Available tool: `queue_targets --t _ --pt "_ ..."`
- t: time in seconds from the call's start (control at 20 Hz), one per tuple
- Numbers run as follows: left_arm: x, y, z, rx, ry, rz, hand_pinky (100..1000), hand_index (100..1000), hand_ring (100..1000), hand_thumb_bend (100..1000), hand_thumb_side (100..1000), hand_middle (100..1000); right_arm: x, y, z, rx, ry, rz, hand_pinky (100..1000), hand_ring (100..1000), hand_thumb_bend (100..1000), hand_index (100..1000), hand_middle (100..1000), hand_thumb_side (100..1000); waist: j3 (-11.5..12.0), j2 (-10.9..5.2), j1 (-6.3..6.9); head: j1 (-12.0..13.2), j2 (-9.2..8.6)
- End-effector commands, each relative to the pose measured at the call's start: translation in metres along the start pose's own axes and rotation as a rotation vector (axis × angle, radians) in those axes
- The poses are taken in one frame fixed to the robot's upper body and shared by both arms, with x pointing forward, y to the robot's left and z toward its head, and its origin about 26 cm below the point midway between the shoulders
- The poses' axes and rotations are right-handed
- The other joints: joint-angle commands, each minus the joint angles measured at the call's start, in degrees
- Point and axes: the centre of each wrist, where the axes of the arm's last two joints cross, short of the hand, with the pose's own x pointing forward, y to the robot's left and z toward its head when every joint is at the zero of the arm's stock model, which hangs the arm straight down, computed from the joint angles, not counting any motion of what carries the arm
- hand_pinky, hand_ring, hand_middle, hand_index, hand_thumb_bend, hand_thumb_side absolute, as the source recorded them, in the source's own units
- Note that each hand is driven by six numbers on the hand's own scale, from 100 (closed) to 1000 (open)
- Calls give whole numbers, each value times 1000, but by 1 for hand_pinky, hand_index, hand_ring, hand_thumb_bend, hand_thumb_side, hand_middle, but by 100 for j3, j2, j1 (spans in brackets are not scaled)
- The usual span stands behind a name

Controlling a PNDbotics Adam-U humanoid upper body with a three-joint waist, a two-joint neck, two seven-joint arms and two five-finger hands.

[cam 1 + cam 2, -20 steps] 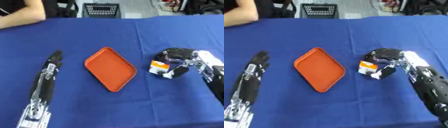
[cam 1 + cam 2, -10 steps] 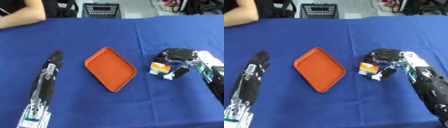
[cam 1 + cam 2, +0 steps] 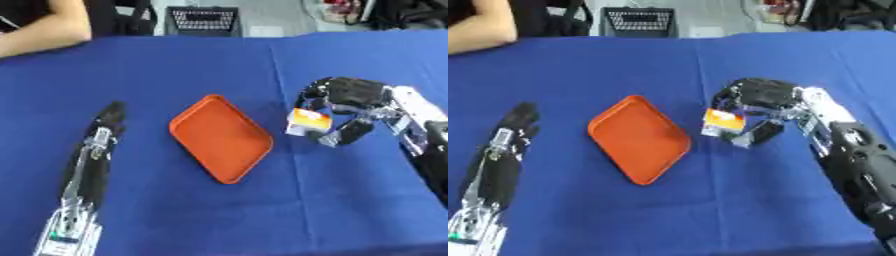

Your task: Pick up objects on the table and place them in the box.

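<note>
An orange tray lies empty in the middle of the blue table, set cornerwise. To its right my right hand has its fingers and thumb curled round a small box that is orange on top and white below. The box is held just off the tray's right edge, close above the cloth. My left hand is held above the table left of the tray, fingers straight and pointing away from me, holding nothing.
A black wire basket stands beyond the table's far edge. A person's bare forearm rests on the far left corner of the table. Dark gear sits at the far right.
My right hand has carried the small box a little to the left, nearer the tray. The left arm has not moved.
</note>
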Motion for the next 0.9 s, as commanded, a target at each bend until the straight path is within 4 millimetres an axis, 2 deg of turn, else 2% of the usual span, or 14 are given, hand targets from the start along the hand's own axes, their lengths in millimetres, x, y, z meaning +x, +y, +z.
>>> queue_targets --t 0.05,0.35,0.8,0.85,0.9 --pt "4 1 -2 -10 -19 -8 1000 976 1000 236 1000 1000 1 -28 -12 13 -97 50 746 754 100 462 694 484 16 -92 6 -21 -58" --pt "5 -1 -3 -17 -22 -2 1000 976 1000 237 1000 1000 0 -37 -40 14 -139 17 742 749 100 469 692 493 72 -87 17 -70 -88" --pt "7 -11 -6 -49 -37 29 1000 977 1000 241 1000 1000 -2 -29 -94 46 -147 -74 727 733 100 481 681 503 324 -21 79 -376 -191" --pt "7 -12 -7 -53 -38 33 1000 977 1000 241 1000 1000 -2 -26 -99 44 -144 -85 723 730 100 489 680 505 356 -15 84 -407 -199" --pt "8 -14 -8 -60 -41 37 1000 977 1000 242 1000 1000 -1 -23 -105 40 -141 -99 722 730 100 545 688 532 403 -10 90 -447 -209"
